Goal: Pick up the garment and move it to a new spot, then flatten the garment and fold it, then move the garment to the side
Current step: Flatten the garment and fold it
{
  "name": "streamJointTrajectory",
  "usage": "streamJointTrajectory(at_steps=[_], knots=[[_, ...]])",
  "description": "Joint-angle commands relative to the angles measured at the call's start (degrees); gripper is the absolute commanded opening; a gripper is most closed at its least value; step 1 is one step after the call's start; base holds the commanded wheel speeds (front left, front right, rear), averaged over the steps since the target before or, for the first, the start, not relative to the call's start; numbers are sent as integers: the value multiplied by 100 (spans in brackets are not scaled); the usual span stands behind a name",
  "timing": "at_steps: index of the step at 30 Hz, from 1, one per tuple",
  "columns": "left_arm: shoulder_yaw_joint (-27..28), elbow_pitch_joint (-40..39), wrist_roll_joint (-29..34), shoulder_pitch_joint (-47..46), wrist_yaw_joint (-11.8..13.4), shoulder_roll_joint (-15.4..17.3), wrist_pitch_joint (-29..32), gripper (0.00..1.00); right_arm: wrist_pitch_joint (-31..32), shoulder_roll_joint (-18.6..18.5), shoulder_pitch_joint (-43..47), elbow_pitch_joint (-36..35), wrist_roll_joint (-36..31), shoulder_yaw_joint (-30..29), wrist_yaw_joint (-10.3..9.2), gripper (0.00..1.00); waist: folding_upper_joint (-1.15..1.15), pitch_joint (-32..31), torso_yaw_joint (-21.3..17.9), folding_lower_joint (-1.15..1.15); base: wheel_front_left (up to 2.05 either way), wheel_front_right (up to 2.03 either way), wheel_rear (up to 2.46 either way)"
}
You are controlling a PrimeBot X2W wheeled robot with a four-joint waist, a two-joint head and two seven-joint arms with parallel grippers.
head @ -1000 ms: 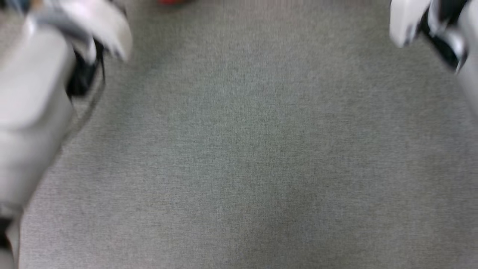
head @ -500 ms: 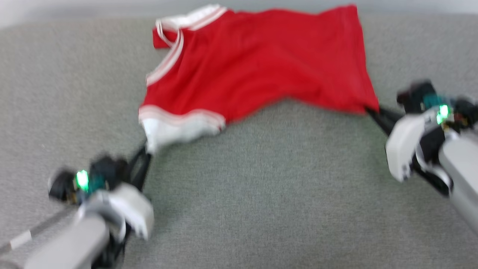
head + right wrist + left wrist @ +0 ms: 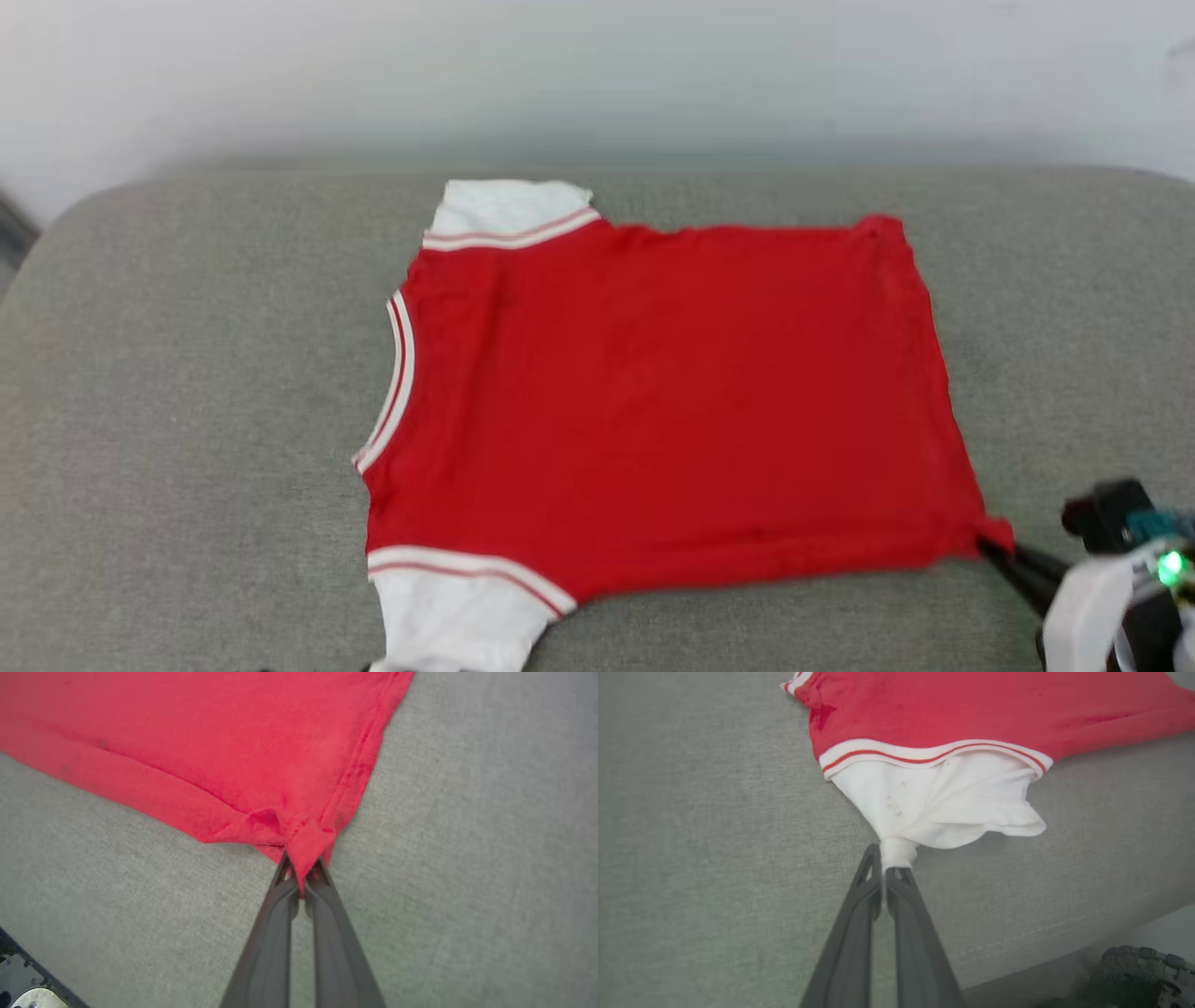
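Red short-sleeved garment [image 3: 653, 411] spread almost flat across the middle of a grey cushion [image 3: 187, 373], plain red cloth facing up, collar toward the cushion's left side and hem toward its right side. Far white sleeve [image 3: 509, 205] lying flat toward the cushion's back edge; near white sleeve [image 3: 943, 798] drawn out toward the cushion's front edge. Red-and-white striped trim at both sleeve seams and around the collar. Left end effector [image 3: 885, 862] low over the cushion near its front edge, dark fingers pressed together on the bunched tip of the near sleeve, white cloth pulled to a point. Right end effector [image 3: 301, 875] toward the cushion's front right corner, fingers clamped on the red hem corner, a small tuck of cloth just ahead of the fingertips. Pale wall [image 3: 597, 75] behind the cushion's back edge. Past the cushion's front edge in the left wrist view, a dark lumpy shape [image 3: 1139, 975], too blurred to identify.
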Motion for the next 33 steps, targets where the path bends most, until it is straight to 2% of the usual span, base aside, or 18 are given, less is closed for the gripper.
streamJointTrajectory(at_steps=[1, 6, 11, 15, 22, 27, 33], knots=[[-8, -66, -34, 143, 70, 47, -19, 0, 17, -60, 261, -90, -21, -100, -7, 0, 0, -104, 16, 2, 0, 0, 0], [-94, -310, -218, 539, 190, 152, 66, 0, 115, -115, 1251, -570, -129, -741, -7, 0, 0, -172, 13, 2, 0, 0, 0], [-146, -429, -321, 717, 259, 178, 148, 0, 441, 53, 2068, -1123, -388, -1342, -7, 0, 0, -171, 0, 2, 0, 0, 0], [-119, -489, -156, 516, 288, 228, 132, 0, 666, 259, 2379, -1493, -656, -1883, -6, 0, 0, -137, -12, 2, 0, 0, 0], [97, -490, 364, -293, 199, 376, 105, 0, 1125, 549, 2255, -2089, -1044, -2643, -6, 0, 0, -75, -5, 2, 0, 0, 0], [167, -392, 726, -1109, -49, 384, 284, 0, 1396, 667, 1954, -2471, -1186, -2959, -6, 0, 0, 108, -52, 2, 0, 0, 0], [283, -81, 982, -2025, -349, 297, 513, 0, 1653, 763, 1413, -2670, -1254, -3033, -6, 0, 0, 517, -214, 2, 0, 0, 0]])
